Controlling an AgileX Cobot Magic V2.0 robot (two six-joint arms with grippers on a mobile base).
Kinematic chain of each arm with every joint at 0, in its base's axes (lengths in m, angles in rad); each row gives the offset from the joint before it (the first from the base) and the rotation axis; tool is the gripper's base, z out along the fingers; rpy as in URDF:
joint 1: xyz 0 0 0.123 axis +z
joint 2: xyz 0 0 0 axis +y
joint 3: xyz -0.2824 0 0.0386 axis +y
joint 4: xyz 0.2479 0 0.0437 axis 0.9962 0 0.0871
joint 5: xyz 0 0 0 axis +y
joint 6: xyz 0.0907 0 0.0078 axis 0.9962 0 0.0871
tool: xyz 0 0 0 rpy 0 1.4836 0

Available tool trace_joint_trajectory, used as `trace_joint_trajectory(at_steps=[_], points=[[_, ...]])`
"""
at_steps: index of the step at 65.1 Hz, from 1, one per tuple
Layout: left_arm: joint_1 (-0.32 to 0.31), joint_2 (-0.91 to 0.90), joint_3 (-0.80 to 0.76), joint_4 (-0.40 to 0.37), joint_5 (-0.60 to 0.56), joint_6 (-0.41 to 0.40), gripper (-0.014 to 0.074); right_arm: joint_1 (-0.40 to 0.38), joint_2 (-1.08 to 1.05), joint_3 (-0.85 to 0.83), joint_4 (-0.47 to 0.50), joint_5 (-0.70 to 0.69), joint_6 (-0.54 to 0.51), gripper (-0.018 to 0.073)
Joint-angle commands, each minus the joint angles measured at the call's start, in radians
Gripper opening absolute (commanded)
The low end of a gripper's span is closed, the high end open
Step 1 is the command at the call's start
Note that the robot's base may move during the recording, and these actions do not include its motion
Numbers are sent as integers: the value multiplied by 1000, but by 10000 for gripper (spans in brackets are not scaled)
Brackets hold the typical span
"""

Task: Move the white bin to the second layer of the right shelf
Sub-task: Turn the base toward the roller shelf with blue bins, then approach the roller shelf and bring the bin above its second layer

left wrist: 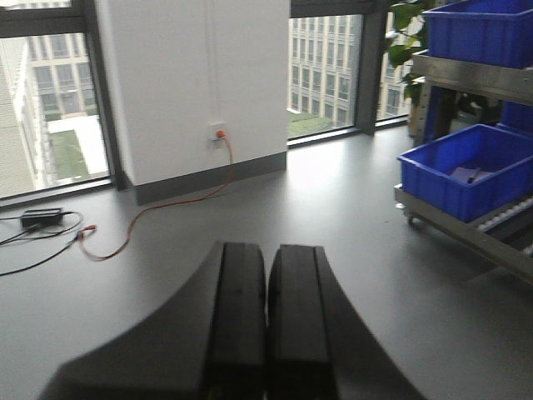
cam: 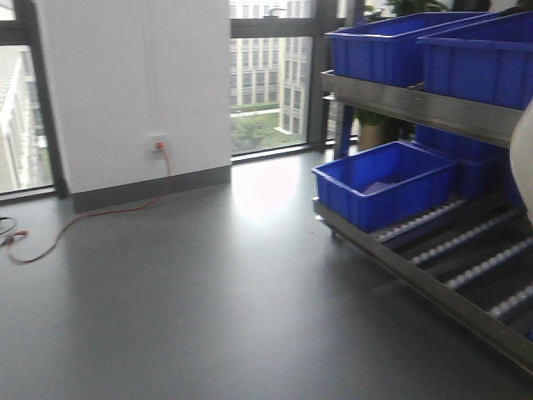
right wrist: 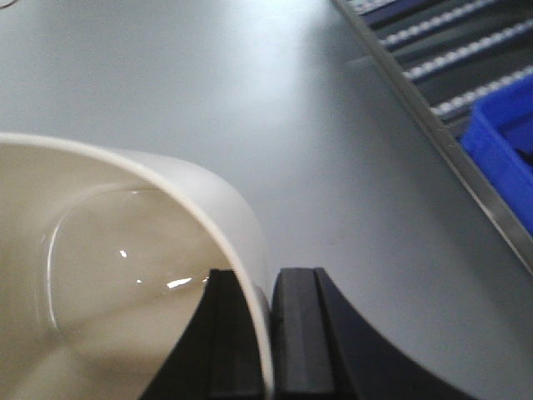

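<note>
— Step in hand?
— Carrying, I judge. The right end effector (right wrist: 268, 333) is clamped on the wall of the white bin (right wrist: 125, 275), one finger inside, one outside. The bin hangs above bare floor (right wrist: 250, 100), short of the rack.
— And the left end effector (left wrist: 268, 317)?
— Fingers pressed together on nothing.
— Next?
— Clear the steel front lip (cam: 433, 293) and set the bin on the right shelf second layer (cam: 487, 265).
— Room?
— Free roller lanes lie right of the blue crate (cam: 383, 183). The upper shelf rail (cam: 416, 104) overhangs, so headroom looks tight.
</note>
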State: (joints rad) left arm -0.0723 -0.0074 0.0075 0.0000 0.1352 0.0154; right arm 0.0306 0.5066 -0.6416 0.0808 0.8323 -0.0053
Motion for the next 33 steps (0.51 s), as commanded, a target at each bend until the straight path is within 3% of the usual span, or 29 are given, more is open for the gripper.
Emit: trace_joint_trajectory(at_steps=[1, 33], points=[[-8, -16, 37, 0, -87, -3, 85, -8, 2, -29, 5, -87, -5, 48], [-8, -16, 37, 0, -87, -3, 85, -8, 2, -29, 5, -87, -5, 48]])
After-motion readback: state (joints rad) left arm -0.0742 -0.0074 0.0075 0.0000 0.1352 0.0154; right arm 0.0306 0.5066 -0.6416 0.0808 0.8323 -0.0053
